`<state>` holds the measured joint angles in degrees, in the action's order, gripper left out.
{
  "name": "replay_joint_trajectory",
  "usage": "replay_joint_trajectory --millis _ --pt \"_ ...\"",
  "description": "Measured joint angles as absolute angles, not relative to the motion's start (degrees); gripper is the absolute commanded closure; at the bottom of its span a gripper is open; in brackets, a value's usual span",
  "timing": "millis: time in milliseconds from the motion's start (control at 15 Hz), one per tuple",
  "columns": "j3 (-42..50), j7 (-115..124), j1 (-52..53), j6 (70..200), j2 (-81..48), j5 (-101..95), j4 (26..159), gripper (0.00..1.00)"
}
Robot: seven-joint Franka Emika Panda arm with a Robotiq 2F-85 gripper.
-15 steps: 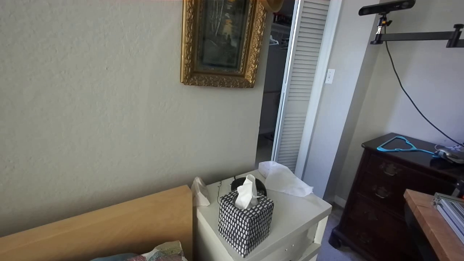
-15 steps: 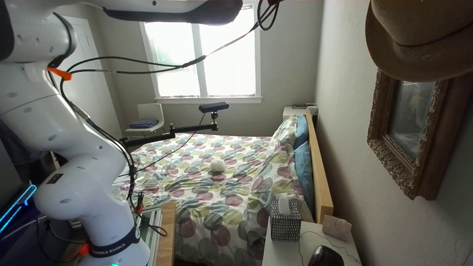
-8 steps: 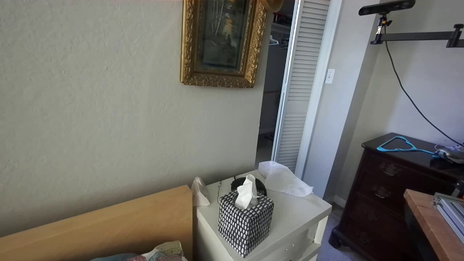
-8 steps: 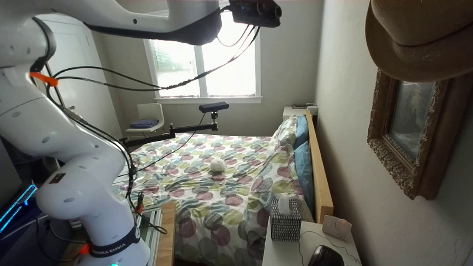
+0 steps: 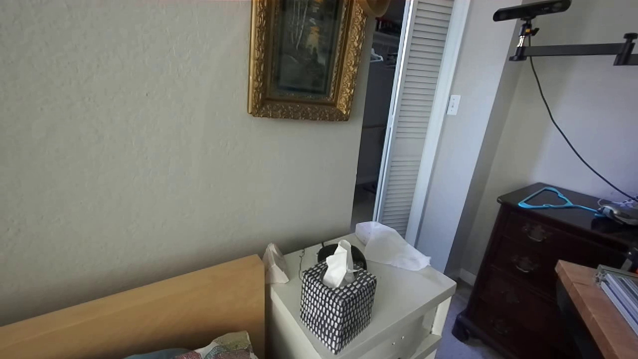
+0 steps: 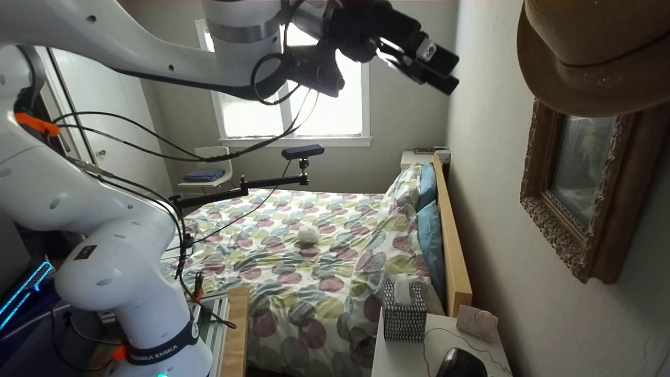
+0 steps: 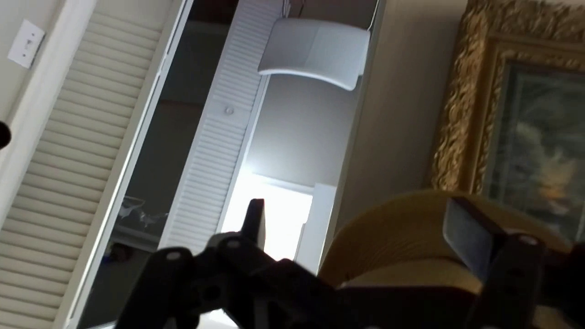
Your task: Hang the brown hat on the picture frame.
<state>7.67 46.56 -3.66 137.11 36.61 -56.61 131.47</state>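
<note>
The pincer (image 7: 360,223) is seen with its jaws spread, nothing being gripped; the brown hat (image 6: 591,57) is seen partly covering the picture frame (image 5: 299,110), presumably borne by it, since no other support is shown; the contact itself is hidden; no grip seems needed

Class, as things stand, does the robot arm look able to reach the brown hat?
Probably yes: the gripper is open, the brown hat shows beyond it in the wrist view, and nothing visible stands between.
</note>
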Motion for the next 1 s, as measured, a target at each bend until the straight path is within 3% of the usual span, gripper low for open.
replay_joint_trajectory --millis 467,1000 --pt "8.6 20.6 -3.5 135.1 37.7 -36.7 138.9 0.00" --pt "8.4 -1.7 -4.0 117.7 37.8 -24.4 140.0 0.00"
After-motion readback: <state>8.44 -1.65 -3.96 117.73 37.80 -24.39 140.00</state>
